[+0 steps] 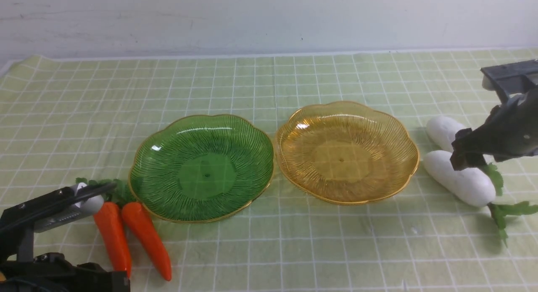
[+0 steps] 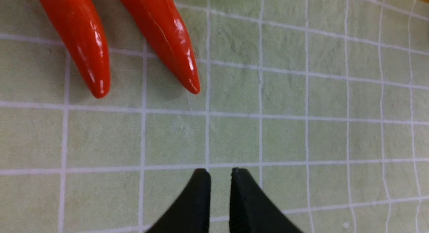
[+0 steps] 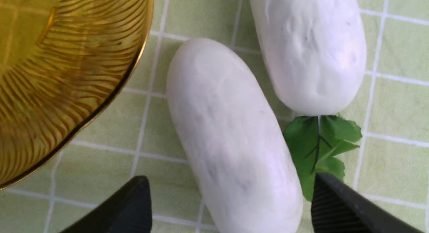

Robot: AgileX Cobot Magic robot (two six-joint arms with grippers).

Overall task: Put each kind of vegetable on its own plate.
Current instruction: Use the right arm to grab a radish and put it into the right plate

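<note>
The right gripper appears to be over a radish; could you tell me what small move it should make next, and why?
Probably lower slightly and close on the nearer radish: the right gripper is open and straddles it, and it lies on the cloth beside the empty yellow plate.

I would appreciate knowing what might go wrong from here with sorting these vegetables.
1. The open right gripper straddles the near radish, but the leaf of the far radish lies by one jaw; closing may snag it.
2. The amber plate sits close to the other jaw and might get nudged.
3. The left gripper looks shut, and the two carrots lie close together, so it may bump both.
</note>
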